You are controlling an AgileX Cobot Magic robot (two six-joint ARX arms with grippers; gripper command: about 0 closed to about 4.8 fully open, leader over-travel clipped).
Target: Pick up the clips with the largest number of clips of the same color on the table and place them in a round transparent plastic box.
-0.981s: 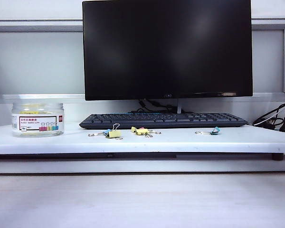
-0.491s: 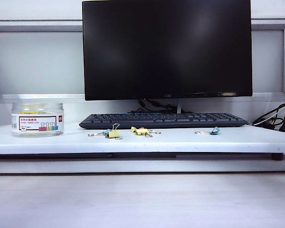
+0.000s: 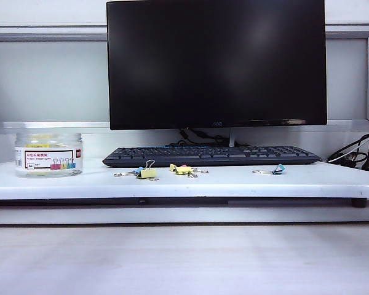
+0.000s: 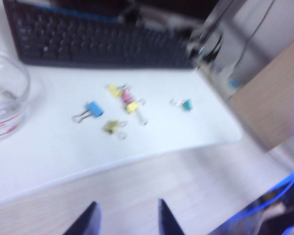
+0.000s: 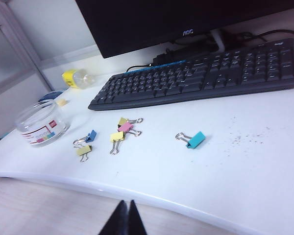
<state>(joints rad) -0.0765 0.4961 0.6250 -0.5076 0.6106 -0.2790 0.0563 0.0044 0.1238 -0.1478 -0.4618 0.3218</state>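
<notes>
Leftmost on the white desk (image 3: 61, 184), close to its left edge, stands the round transparent plastic box (image 3: 48, 154), upright, lidless as the wrist views show it, its white label with a row of coloured clips facing the front edge. Something yellow shows through its wall near the top.

Further along, toward the middle of the desk and between the front edge and the black keyboard (image 3: 210, 155), lie the clips (image 5: 117, 136): three pale-yellow ones in a loose cluster, one (image 5: 84, 152) nearest the front edge, one in the middle, one (image 5: 123, 121) nearest the keyboard. A blue clip (image 5: 90, 136) lies just beside the front yellow one, and a pink clip (image 5: 125, 127) sits between the other two, touching or nearly so. Well apart to the right lies a teal clip (image 3: 278, 169) by itself. A dark monitor (image 3: 216, 63) stands behind the keyboard.

Neither arm appears in the exterior view. The left claw (image 4: 126, 220) hangs off the desk's front edge over the lower wooden surface, fingers partly spread with nothing between them; that view is blurred. The right claw (image 5: 124, 219) also sits before the front edge, fingers pressed together and empty.
</notes>
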